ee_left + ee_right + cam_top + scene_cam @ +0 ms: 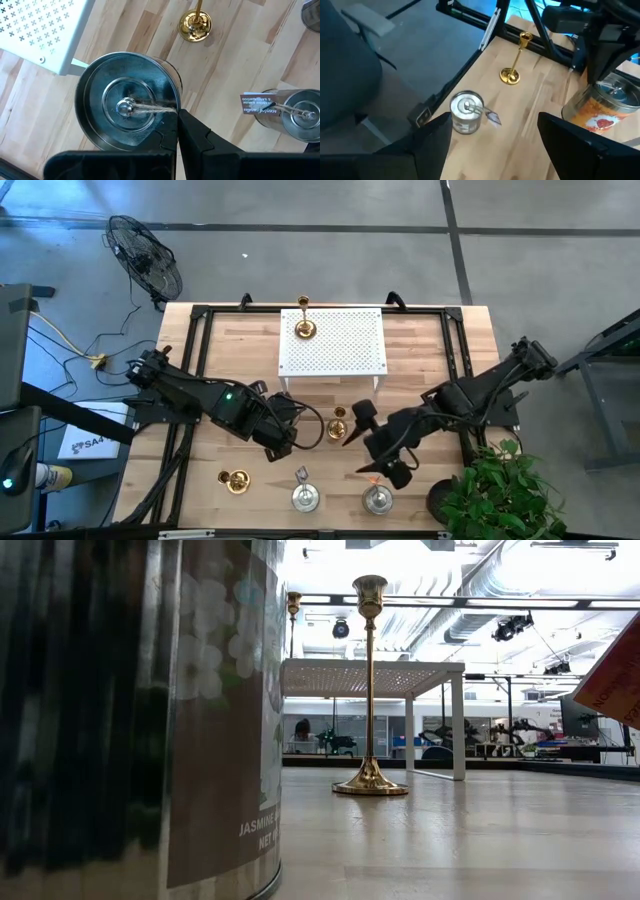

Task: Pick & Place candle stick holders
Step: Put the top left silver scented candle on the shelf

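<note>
On the table stand three brass candlesticks [304, 328], three silvery tins [305, 498], one white rack [345, 345] and two robot arms [200, 395].

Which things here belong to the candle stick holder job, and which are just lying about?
Job: gold holder on the rack; two gold holders on the table; silver holder held by the shut left gripper; two silver holders near the front edge; open right gripper.
Lying about: white rack; fan; potted plant.
</note>
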Robot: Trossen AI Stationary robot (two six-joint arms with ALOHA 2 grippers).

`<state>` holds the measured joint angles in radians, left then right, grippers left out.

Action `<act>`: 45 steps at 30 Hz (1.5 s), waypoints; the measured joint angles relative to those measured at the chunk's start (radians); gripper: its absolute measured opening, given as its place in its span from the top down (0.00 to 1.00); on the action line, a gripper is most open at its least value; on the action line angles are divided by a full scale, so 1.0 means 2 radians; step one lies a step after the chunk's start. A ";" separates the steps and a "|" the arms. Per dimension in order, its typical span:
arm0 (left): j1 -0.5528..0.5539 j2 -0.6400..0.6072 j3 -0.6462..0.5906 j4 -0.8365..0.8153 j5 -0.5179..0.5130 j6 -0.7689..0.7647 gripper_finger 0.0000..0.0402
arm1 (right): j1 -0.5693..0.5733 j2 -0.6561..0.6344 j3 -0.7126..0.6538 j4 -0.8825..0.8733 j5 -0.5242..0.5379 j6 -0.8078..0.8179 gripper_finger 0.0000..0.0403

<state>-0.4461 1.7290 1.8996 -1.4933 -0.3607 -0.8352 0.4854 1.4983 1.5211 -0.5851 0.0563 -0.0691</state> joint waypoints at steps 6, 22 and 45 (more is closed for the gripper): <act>0.000 0.000 0.000 0.000 0.001 0.000 1.00 | -0.001 0.000 0.000 0.015 0.010 -0.021 0.28; 0.000 0.000 0.000 0.000 0.005 0.000 1.00 | -0.001 0.000 0.000 0.024 0.024 -0.081 0.28; 0.000 0.000 0.000 0.000 0.014 0.000 1.00 | 0.002 0.000 0.000 -0.016 0.093 -0.101 0.02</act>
<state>-0.4458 1.7290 1.8988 -1.4929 -0.3317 -0.8349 0.4892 1.4985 1.5211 -0.6166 0.2420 -0.2708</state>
